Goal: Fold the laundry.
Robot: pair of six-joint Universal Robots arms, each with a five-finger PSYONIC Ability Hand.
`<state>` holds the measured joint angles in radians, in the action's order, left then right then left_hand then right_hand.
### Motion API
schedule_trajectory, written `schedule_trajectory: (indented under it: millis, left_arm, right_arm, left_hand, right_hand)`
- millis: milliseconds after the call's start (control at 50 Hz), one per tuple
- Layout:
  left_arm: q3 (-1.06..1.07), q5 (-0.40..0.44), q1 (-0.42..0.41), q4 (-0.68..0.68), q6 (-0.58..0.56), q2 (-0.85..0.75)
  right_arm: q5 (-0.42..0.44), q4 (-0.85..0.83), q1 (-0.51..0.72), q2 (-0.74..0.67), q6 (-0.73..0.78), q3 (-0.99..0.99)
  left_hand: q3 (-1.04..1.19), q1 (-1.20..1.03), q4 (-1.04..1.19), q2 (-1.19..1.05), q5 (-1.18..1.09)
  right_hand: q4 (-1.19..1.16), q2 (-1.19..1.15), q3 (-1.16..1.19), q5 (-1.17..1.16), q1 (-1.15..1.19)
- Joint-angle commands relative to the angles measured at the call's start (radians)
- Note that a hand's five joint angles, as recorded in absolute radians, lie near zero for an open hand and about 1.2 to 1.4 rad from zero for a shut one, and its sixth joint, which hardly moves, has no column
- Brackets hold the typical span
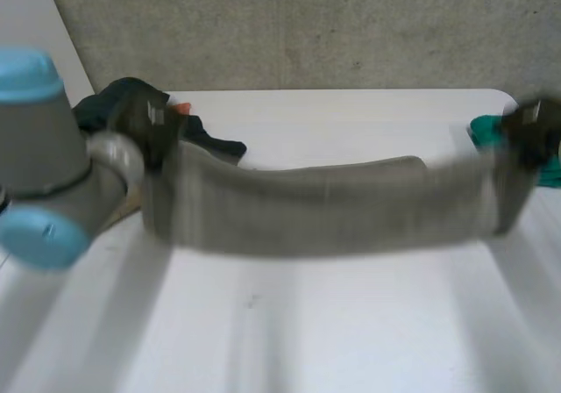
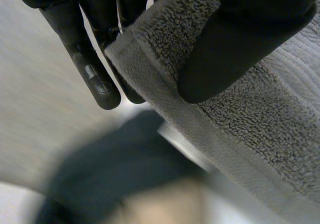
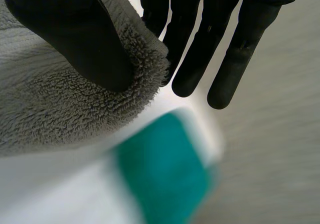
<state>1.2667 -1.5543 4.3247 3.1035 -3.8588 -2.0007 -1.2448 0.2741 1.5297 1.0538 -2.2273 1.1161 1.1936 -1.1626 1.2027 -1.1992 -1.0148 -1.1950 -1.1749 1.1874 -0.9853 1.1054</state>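
Left hand pinches one end corner of the grey towel between thumb and fingers; right hand is clamped likewise on the opposite end. The towel hangs stretched between them over the white desk, a dark garment pile near the left hand, a green cloth near the right. Judged step: spreading out. Next: lay it flat, tension even

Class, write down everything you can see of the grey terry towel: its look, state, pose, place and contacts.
The grey terry towel has a fluffy looped pile, with a flatter woven band along its edge. It is stretched sideways as a long strip above the white table. The left hand pinches one corner between thumb and fingers, and the right hand pinches the corner at the opposite end in the same way.
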Motion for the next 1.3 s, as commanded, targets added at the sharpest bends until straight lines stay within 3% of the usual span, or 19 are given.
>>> schedule_trajectory:
  millis: [20, 60, 140, 260, 400, 600, 760, 940, 1060, 1180, 1300]
  left_arm:
    - [-0.351, 0.022, 0.012, 0.329, 0.117, -0.023]
    - [-0.356, 0.014, 0.024, 0.455, 0.213, -0.009]
    - [-0.336, -0.004, 0.038, 0.526, 0.289, -0.003]
    - [-0.254, -0.009, 0.061, 0.448, 0.301, -0.010]
    - [-0.092, 0.031, 0.056, 0.468, 0.308, -0.024]
    - [0.152, 0.056, 0.001, 0.428, 0.302, -0.090]
    - [0.381, 0.020, -0.043, 0.207, 0.256, -0.003]
    - [0.650, -0.099, -0.042, -0.204, 0.130, 0.308]
    - [0.703, -0.060, -0.023, -0.336, 0.113, 0.419]
    - [0.628, 0.007, -0.034, -0.232, 0.122, 0.355]
    - [0.449, -0.061, -0.054, -0.019, 0.162, 0.174]
  right_arm:
    - [-0.090, -0.513, 0.050, 0.032, -0.391, -0.239]
    - [-0.096, -0.701, 0.050, 0.066, -0.499, -0.202]
    - [-0.091, -0.817, 0.046, 0.104, -0.548, -0.105]
    - [-0.062, -0.754, 0.047, 0.083, -0.525, -0.036]
    - [-0.041, -0.667, 0.046, 0.055, -0.492, 0.042]
    - [0.021, -0.503, 0.024, -0.014, -0.365, 0.206]
    - [0.036, -0.232, -0.074, 0.024, -0.131, 0.347]
    - [0.068, 0.241, -0.287, 0.237, 0.228, 0.494]
    - [0.116, 0.343, -0.361, 0.302, 0.454, 0.568]
    - [0.140, 0.226, -0.289, 0.249, 0.344, 0.538]
    - [0.131, -0.010, -0.197, 0.137, 0.123, 0.437]
  left_hand:
    - [0.203, -0.234, 0.194, -0.197, -0.207]
    - [0.203, -0.234, 0.194, -0.197, -0.207]
    - [0.203, -0.234, 0.194, -0.197, -0.207]
    - [0.203, -0.234, 0.194, -0.197, -0.207]
    - [0.203, -0.234, 0.194, -0.197, -0.207]
    - [0.203, -0.234, 0.194, -0.197, -0.207]
    - [0.203, -0.234, 0.194, -0.197, -0.207]
    - [0.203, -0.234, 0.194, -0.197, -0.207]
    - [0.203, -0.234, 0.194, -0.197, -0.207]
    - [0.203, -0.234, 0.194, -0.197, -0.207]
    - [0.203, -0.234, 0.194, -0.197, -0.207]
  right_hand:
    - [-0.201, -0.221, 0.209, -0.236, 0.291]
    - [-0.201, -0.221, 0.209, -0.236, 0.291]
    - [-0.201, -0.221, 0.209, -0.236, 0.291]
    - [-0.201, -0.221, 0.209, -0.236, 0.291]
    - [-0.201, -0.221, 0.209, -0.236, 0.291]
    - [-0.201, -0.221, 0.209, -0.236, 0.291]
    - [-0.201, -0.221, 0.209, -0.236, 0.291]
    - [-0.201, -0.221, 0.209, -0.236, 0.291]
    - [-0.201, -0.221, 0.209, -0.236, 0.291]
    - [-0.201, -0.221, 0.209, -0.236, 0.291]
    - [-0.201, -0.221, 0.209, -0.236, 0.291]
